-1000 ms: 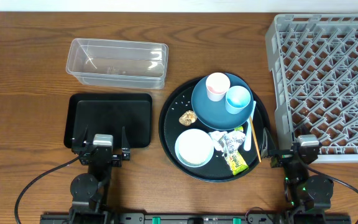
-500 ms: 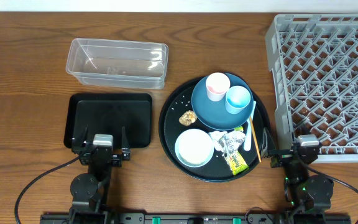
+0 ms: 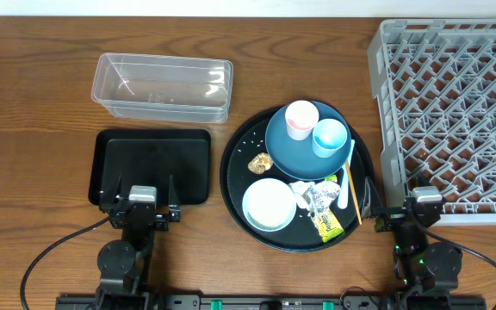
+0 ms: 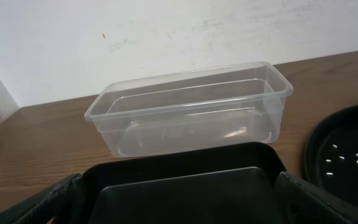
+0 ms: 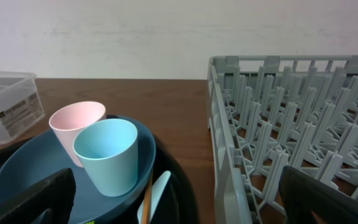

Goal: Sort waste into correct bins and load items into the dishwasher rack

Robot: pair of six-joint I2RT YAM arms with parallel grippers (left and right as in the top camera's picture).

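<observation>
the waste (image 3: 321,207) sat on the round black tray (image 3: 229,185) in the overhead view: crumpled wrappers (image 3: 311,195), a yellow-green packet (image 3: 327,226), a brown food lump (image 3: 259,162) and loose rice grains (image 3: 248,138). around it were the dark blue plate (image 3: 284,157), pale bowl (image 3: 269,204), pink cup (image 3: 300,119), light blue cup (image 3: 330,138), spoon (image 3: 348,176) and chopstick (image 3: 352,196). nothing had shifted over the last second, so sorting looked not yet begun. the clear tub (image 3: 162,86), black rectangular tray (image 3: 151,164) and grey dishwasher rack (image 3: 455,112) held nothing.

the left wrist view added the left gripper (image 4: 179,193), its fingers spread wide and empty over the black rectangular tray's near end. the tub lay beyond, with rice specks at the right edge.

the right wrist view showed the right gripper (image 5: 178,180), fingers also wide and empty. both cups stood upright side by side on the plate. the rack's pegs appeared side-on, which the overhead view flattened.
</observation>
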